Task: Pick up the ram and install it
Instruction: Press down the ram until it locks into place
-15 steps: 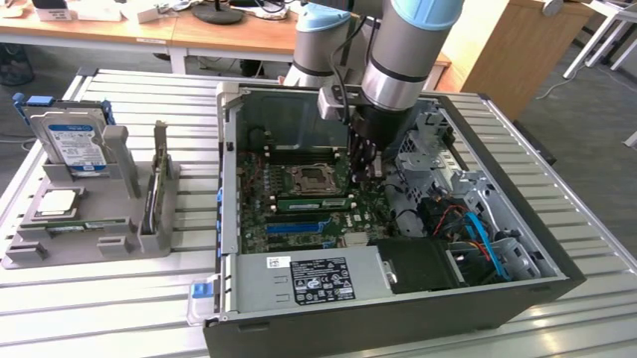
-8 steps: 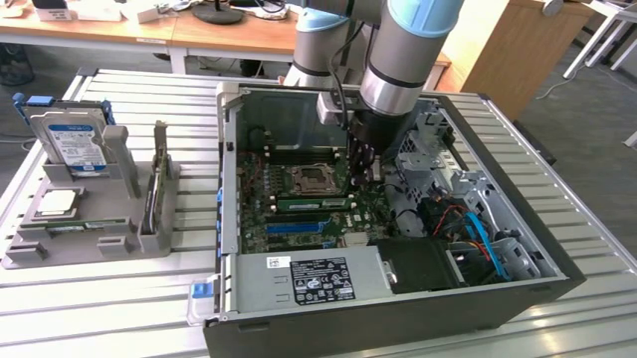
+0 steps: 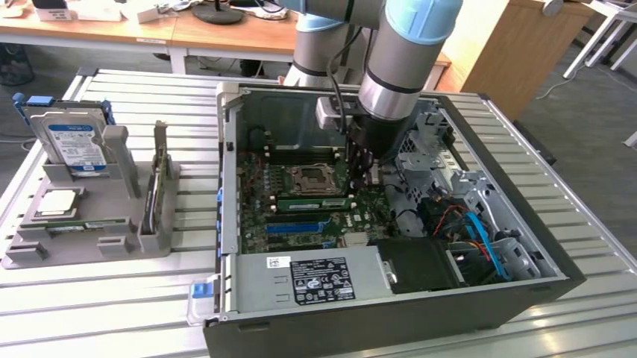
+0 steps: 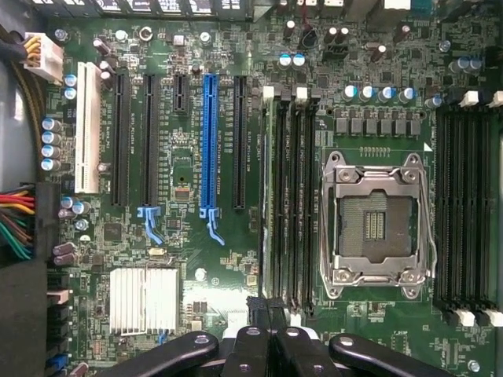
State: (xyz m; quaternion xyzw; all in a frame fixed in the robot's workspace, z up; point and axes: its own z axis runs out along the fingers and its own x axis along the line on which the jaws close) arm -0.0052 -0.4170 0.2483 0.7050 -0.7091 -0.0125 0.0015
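Slatted metal table (image 3: pixel 119 298), carrying an open computer case (image 3: pixel 378 328) laid on its side, toward the edge at the exterior view's right. Beside it, at the opposite edge, a grey holder tray (image 3: pixel 89 239) with a blue-labelled hard drive (image 3: pixel 74 142) standing upright and a square silver CPU chip (image 3: pixel 58 203) lying flat.

Reaching steeply down from the far edge of the table into the case: grey arm (image 3: pixel 398 67), wrist near vertical, camera looking straight at the motherboard (image 4: pixel 181 157). Gripper (image 3: pixel 360 173) hanging low over the board, just beside the empty CPU socket (image 4: pixel 376 224).

Black fingers (image 4: pixel 250 345) pressed together, nothing seen between them.

Ram (image 3: pixel 316 201) seated lengthwise in a memory slot next to the socket, seen edge-on from the wrist (image 4: pixel 269 196). Fingertips over one end of that stick; touching or apart, cannot tell.
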